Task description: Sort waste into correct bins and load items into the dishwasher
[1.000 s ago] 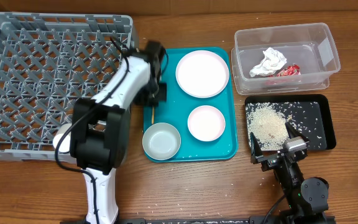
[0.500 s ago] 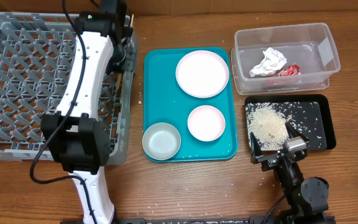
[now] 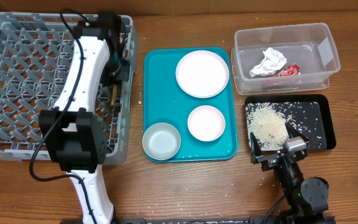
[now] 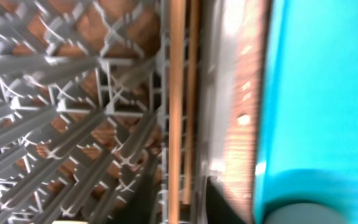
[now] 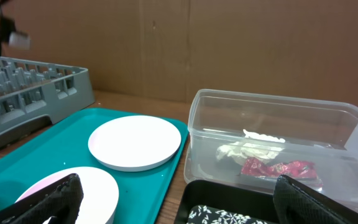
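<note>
Two wooden chopsticks lie side by side inside the grey dish rack, along its right wall; they also show in the overhead view. My left gripper hangs over that wall with its jaws apart around the chopsticks. My right gripper is open and empty near the front edge, below the black tray of rice. The plate, pale bowl and grey-blue bowl sit on the teal tray. The clear tub holds the napkin and red wrapper. No cup shows.
Stray rice grains lie on the wood left of the teal tray. A cardboard wall stands behind the table. The left arm stretches across the rack's right side.
My left arm swung from the teal tray's left edge to the rack's right wall, then came slightly forward. The chopsticks left the tray and now lie in the rack. The right arm is still.
</note>
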Action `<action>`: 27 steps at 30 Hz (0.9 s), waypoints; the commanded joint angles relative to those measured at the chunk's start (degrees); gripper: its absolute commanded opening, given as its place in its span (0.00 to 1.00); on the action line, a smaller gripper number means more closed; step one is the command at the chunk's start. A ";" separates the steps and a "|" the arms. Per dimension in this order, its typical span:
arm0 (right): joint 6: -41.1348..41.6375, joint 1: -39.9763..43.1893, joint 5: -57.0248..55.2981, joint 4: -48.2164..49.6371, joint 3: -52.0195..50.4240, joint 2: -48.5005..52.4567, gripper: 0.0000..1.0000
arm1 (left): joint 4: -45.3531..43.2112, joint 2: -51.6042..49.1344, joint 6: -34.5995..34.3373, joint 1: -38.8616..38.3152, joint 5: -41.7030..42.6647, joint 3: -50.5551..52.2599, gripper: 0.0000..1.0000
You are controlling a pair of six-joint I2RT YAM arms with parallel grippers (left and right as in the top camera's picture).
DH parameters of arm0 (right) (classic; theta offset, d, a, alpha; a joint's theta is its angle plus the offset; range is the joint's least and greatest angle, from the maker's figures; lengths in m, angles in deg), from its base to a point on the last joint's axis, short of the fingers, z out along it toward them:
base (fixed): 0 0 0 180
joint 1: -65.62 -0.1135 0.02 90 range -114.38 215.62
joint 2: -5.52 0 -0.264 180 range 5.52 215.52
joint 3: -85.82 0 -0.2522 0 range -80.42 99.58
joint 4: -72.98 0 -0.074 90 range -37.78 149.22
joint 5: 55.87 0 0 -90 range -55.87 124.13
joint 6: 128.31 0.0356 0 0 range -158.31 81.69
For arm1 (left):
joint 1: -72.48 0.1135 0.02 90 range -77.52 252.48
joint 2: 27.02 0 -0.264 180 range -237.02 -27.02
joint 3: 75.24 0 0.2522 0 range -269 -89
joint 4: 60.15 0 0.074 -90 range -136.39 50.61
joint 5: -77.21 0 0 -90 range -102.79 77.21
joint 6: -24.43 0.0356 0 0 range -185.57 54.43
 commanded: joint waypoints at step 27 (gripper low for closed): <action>0.22 -0.28 0.28 0.20 -0.59 -0.37 1.00 | 15.96 11.50 -8.81 -19.32 13.90 -24.87 1.00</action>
